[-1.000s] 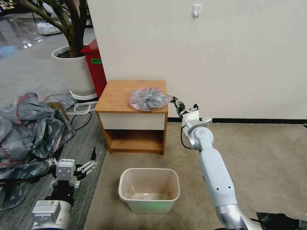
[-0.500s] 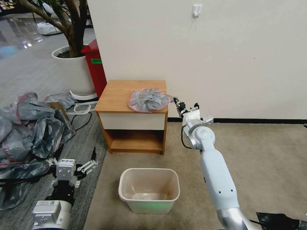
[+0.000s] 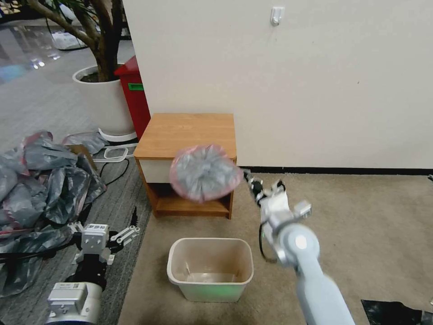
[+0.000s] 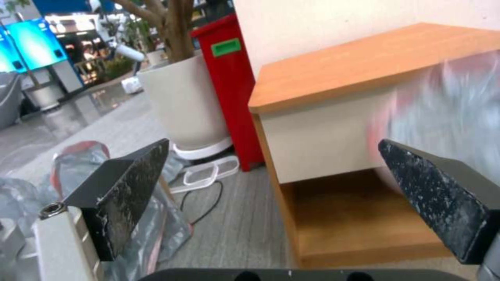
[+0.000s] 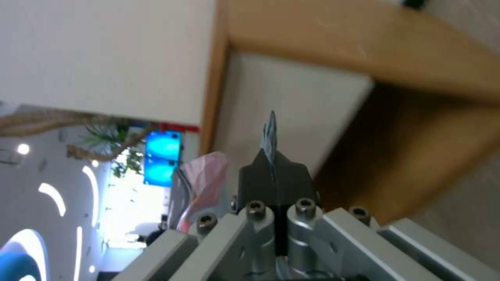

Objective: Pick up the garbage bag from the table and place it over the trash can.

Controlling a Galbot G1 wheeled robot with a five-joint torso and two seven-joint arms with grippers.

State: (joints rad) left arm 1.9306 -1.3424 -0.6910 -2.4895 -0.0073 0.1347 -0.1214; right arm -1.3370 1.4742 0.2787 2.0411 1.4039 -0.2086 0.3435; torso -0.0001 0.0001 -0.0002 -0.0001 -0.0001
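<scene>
Left gripper [image 3: 121, 234] is waiting low beside the bag heap [image 3: 40, 180], jaws spread wide. The bag [image 3: 205, 172] is hanging in air before the table [image 3: 187, 131], above the can [image 3: 210, 266], pinched by the right gripper [image 3: 249, 179]. No writing is readable.

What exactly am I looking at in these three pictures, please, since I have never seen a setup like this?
It is a wheeled robot with two arms. One picture comes from a camera on its head, the other two from cameras on its wrists. The right gripper, jaws shut, holds a grey, pink-edged garbage bag in the air in front of the table, above and beyond the trash can on the carpet. The left gripper waits low at the robot's left, jaws open, near a heap of similar bags.
</scene>
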